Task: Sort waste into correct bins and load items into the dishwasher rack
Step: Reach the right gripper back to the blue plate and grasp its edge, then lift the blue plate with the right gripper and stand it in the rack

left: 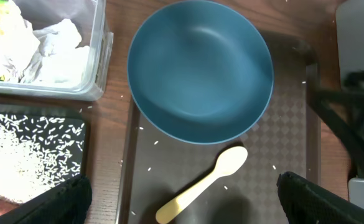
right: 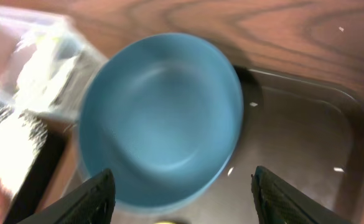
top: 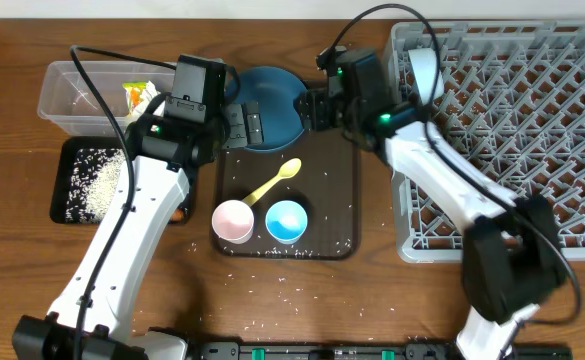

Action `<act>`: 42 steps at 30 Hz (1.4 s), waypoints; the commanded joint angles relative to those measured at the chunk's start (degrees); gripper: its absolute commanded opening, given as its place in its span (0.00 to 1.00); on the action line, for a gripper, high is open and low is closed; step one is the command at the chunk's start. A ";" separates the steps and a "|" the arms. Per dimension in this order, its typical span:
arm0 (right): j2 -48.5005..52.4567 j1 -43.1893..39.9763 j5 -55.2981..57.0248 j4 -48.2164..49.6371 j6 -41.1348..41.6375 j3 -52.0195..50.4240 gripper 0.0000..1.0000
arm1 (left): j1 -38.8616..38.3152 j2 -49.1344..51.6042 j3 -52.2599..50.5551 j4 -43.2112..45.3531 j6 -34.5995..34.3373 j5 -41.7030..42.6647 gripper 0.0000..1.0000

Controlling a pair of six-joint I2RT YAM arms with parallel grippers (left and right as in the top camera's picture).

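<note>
A: Item: dish (top: pixel 272 105), at far end of tray (top: pixel 337 190). Pincers?
B: Left pincer (left: pixel 182 186) was spread above it. Right pincer (right: pixel 182 183) was spread, gripping nothing. Best, I judged: one finger inside the nearest rim, then rack (top: pixel 532 130).

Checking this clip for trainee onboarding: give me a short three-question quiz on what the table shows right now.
1. True or false: the yellow spoon lies on the brown serving tray.
2. What colour is the cup standing beside the pink cup?
3. Most of the rice lies in: A pink cup, B black tray, C brown serving tray.
Key: 1 true; 2 blue; 3 B.
</note>
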 commanded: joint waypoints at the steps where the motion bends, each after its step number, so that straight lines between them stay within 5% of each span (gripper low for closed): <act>1: 5.66 0.83 5.64 4.52 9.60 -0.22 0.68 | 0.20 0.55 -0.39 -0.15 -0.11 -0.70 0.97; 8: 13.14 1.01 5.66 11.13 14.58 -0.20 0.59 | 0.20 0.55 -0.39 -0.15 -0.09 -0.70 0.97; 21: 16.24 1.16 6.34 11.10 14.56 -0.20 0.17 | 0.20 0.55 -0.39 -0.15 -0.09 -0.70 0.97; 30: 16.55 1.16 7.96 11.50 14.51 -0.20 0.10 | 0.20 0.55 -0.39 -0.15 -0.09 -0.70 0.97; 38: 16.55 1.27 7.89 11.72 14.08 -0.22 0.26 | 0.20 0.55 -0.39 -0.15 -0.09 -0.70 0.97; 42: 16.55 1.84 7.74 10.34 13.92 -0.22 0.17 | 0.20 0.55 -0.39 -0.15 -0.09 -0.70 0.97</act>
